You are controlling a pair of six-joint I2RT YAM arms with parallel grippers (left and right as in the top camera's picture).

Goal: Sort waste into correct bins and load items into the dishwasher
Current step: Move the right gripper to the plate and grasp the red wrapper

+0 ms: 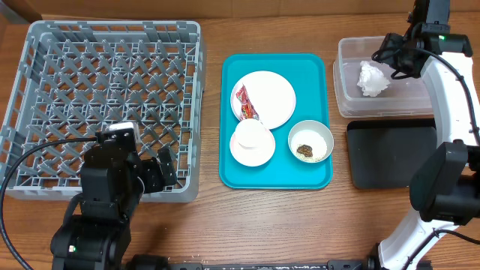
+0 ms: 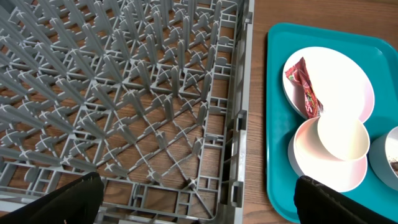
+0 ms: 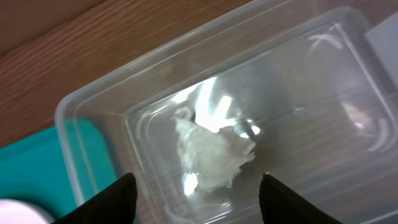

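Right claw (image 3: 196, 202): fingers spread wide, gripping nothing, poised over the clear tub (image 3: 87, 118). The crumpled paper wad (image 3: 214, 152) lies on the tub floor between the fingertips.

Left claw (image 2: 199, 208): spread wide, empty, over the near right corner of the grey dish rack (image 2: 124, 93).

Right of the rack, the teal tray (image 1: 315, 67) carries the white plate (image 1: 274, 97), with the red wrapper (image 1: 246, 103) on its left part. The wrapper's print is too small to read.

The left wrist view shows the cup (image 2: 341, 138) seated in the pinkish bowl (image 2: 323, 171), which overlaps the plate's edge. From overhead the two show as distinct shapes.

The greyish bowl (image 1: 322, 133) holds the brown lump (image 1: 305, 151). The black tray (image 1: 390, 154) sits just beside the tub.

The table (image 1: 210, 225) is brown wood grain.
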